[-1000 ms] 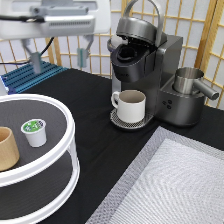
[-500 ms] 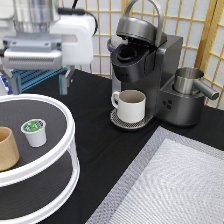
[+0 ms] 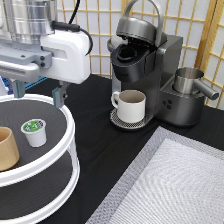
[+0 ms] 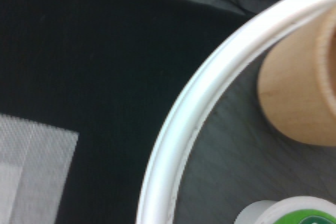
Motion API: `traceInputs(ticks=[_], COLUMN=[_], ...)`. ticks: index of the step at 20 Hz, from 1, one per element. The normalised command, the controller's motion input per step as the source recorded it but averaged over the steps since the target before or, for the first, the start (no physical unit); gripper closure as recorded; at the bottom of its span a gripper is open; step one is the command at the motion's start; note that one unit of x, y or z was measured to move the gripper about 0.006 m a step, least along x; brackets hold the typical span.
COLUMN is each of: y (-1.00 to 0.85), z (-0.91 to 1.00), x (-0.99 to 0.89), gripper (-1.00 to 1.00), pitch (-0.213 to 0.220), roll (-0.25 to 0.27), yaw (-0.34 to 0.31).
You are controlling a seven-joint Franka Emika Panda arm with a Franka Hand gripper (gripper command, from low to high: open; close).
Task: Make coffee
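Observation:
The coffee pod is small and white with a green-and-white foil top. It stands on the top tier of a round white rack at the exterior view's left; its edge shows in the wrist view. My gripper hangs open above the rack's far edge, a little above and behind the pod, holding nothing. The coffee machine stands at the exterior view's top middle with its lid raised. A white mug sits on its drip tray.
A tan wooden cup stands on the rack beside the pod, also in the wrist view. A metal milk jug sits at the machine's right. A grey mat covers the exterior view's bottom right. A bamboo screen stands behind.
My arm has come down and moved toward the exterior view's left, from high at the top left to just over the rack's far edge. Nothing else moved.

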Motion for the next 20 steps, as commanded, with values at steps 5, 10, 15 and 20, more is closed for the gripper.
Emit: traceInputs(ticks=[5, 10, 15, 20], y=[-0.01, 0.00, -0.01, -0.01], z=[-0.29, -0.33, -0.39, -0.57], x=[-0.59, -0.55, -0.25, -0.31], gripper=[-1.00, -1.00, -1.00, -1.00], pitch=[-0.055, -0.087, -0.158, -0.140], roll=[-0.083, -0.075, -0.090, -0.070], yaw=[-0.090, 0.011, 0.009, 0.012])
